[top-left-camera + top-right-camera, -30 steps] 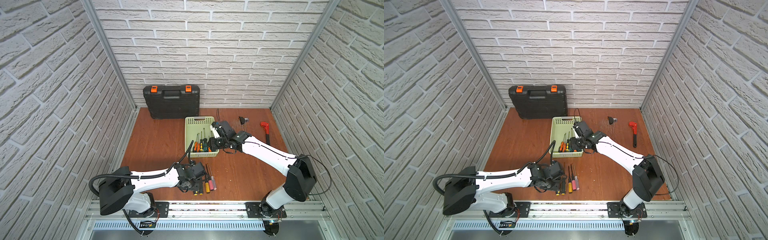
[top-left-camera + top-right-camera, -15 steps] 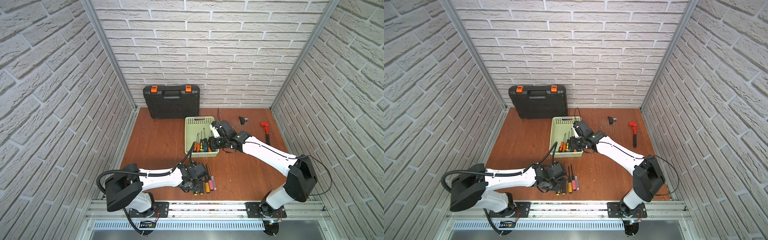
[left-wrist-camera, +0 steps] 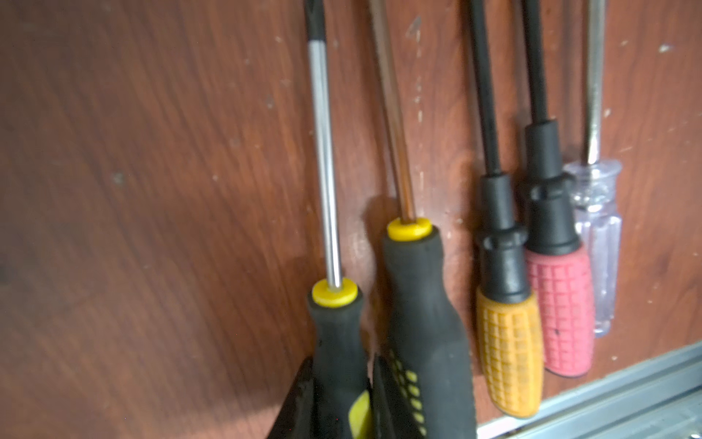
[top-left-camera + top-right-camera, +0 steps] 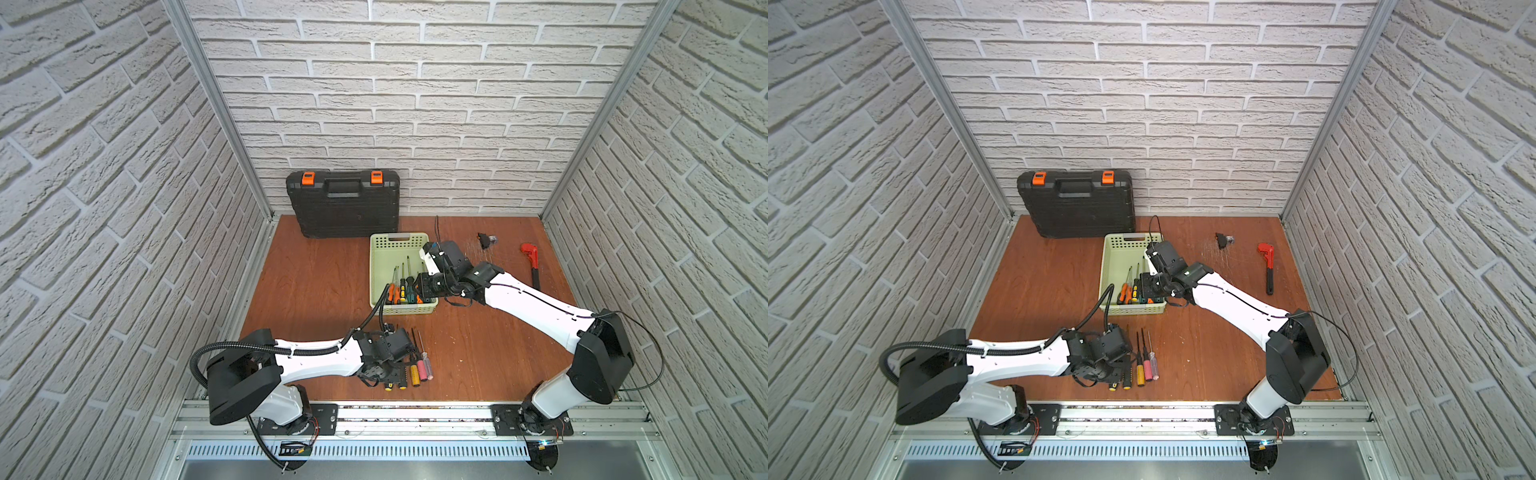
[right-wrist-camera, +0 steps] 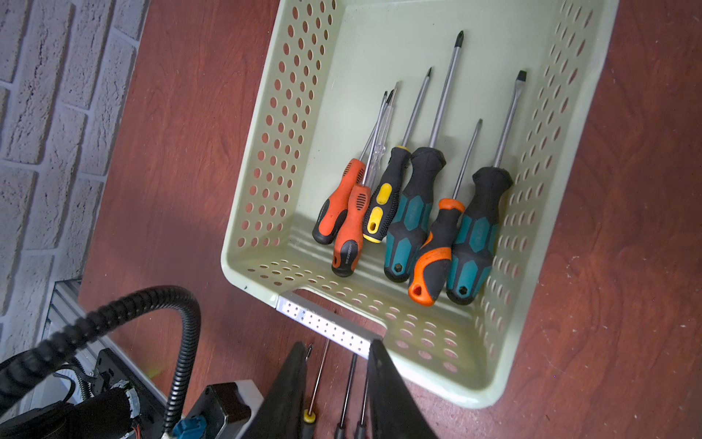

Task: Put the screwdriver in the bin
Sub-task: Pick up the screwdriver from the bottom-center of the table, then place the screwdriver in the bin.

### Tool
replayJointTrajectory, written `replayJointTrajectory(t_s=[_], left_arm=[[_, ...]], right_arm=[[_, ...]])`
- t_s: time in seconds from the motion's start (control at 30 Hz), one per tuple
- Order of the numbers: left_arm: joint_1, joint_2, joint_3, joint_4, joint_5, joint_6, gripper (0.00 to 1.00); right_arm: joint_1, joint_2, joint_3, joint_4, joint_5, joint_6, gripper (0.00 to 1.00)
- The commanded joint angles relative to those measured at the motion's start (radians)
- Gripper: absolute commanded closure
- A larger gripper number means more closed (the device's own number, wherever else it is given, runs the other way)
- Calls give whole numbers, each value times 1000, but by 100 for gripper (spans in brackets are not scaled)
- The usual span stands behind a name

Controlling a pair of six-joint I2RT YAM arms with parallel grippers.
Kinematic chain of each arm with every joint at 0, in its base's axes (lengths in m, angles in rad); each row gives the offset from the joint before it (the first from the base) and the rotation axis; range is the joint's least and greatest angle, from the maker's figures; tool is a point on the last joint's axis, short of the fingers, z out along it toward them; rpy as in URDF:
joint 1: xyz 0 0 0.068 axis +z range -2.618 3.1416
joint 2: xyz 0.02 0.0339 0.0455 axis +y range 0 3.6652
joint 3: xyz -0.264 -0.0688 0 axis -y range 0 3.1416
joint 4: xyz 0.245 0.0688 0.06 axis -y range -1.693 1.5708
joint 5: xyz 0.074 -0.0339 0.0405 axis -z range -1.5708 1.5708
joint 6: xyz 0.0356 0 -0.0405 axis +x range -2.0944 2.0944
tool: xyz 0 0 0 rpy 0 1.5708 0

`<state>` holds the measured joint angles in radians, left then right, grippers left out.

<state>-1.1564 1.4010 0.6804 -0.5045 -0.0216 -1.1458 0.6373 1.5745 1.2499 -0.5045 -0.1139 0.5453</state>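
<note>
A black screwdriver (image 3: 336, 334) with a yellow collar and a silver shaft lies on the brown table near the front rail. It is the leftmost of a row. My left gripper (image 3: 340, 395) is shut on its handle, one finger on each side; in both top views this gripper (image 4: 388, 374) (image 4: 1113, 374) sits low over the row's handle ends. The pale green bin (image 4: 376, 266) (image 4: 1106, 266) (image 5: 281, 152) stands mid-table and holds several screwdrivers (image 5: 410, 213). My right gripper (image 5: 336, 349) (image 4: 419, 286) hovers over the bin's near right corner, open with nothing between its fingers.
Beside the held one lie another black-and-yellow screwdriver (image 3: 425, 323), a yellow-handled one (image 3: 509, 349), a pink one (image 3: 562, 311) and a clear one (image 3: 600, 235). A black toolcase (image 4: 344, 208) leans on the back wall. A red wrench (image 4: 531, 262) and a small black part (image 4: 484, 240) lie back right.
My left gripper's jaws have closed onto the screwdriver's handle, and the left arm has settled slightly lower. The right arm has not moved.
</note>
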Motion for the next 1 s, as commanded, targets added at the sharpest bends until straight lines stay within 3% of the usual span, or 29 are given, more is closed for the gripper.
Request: replayJointTrajectory(t_s=[0.0,0.33,0.47,0.6,0.73,0.97], left_arm=[[-2,-76,-13,-149,-92,-3,87],[0,-364,135,-463,-184,-25,87],[78,-372,275,-497,-233,106,86],[288,-281,389,-369,-113,303,85],[470,-94,523,-285,-22,424,87],[527,222,774,-335,-84,605,87]], right_arm=[[4,-36,-6,31,-3,9,70],[-1,-36,23,18,23,-34,70],[-2,-44,45,5,47,-56,70],[-2,-48,43,21,36,-48,70],[-2,-58,32,15,30,-45,69],[-2,-117,-14,24,65,-36,69]])
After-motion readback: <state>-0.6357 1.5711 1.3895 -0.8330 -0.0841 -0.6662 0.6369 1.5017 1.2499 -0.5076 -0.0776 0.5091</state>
